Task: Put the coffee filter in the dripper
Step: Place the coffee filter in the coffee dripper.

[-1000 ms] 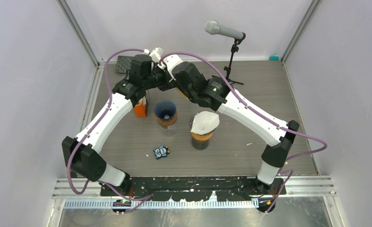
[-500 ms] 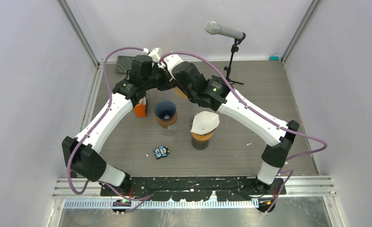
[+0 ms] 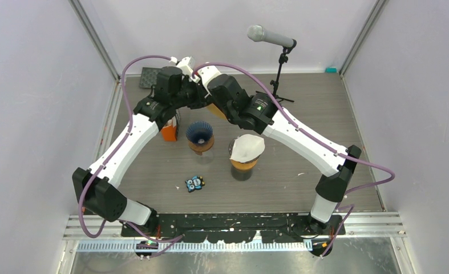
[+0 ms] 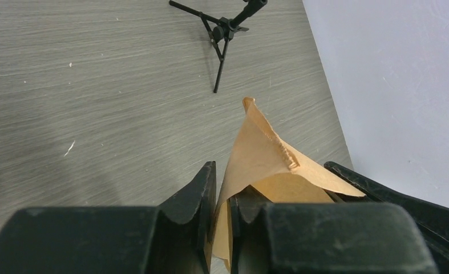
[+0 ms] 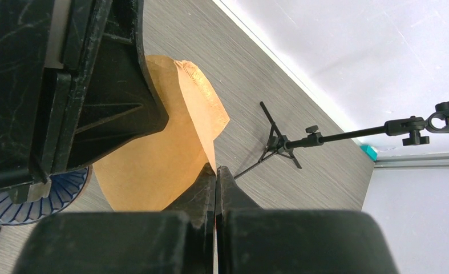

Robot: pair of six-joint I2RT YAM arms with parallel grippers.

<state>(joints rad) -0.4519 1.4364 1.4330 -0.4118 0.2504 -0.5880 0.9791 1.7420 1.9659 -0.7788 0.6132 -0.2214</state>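
A brown paper coffee filter is held in the air between both grippers, behind the blue ribbed dripper. My left gripper is slightly open around one side of the filter's edge. My right gripper is shut on the opposite edge of the filter, so its mouth is pulled partly open. In the top view the two grippers meet at the back middle, left and right, with a bit of the filter showing. The blue dripper also shows in the right wrist view.
A second dripper on a dark cup holds a white filter. An orange box stands left of the blue dripper. A small blue and black item lies in front. A microphone stand is at the back right.
Almost nothing. The left arm has shifted slightly to the left. The left gripper has opened slightly; the right stays shut on the brown filter at the same place.
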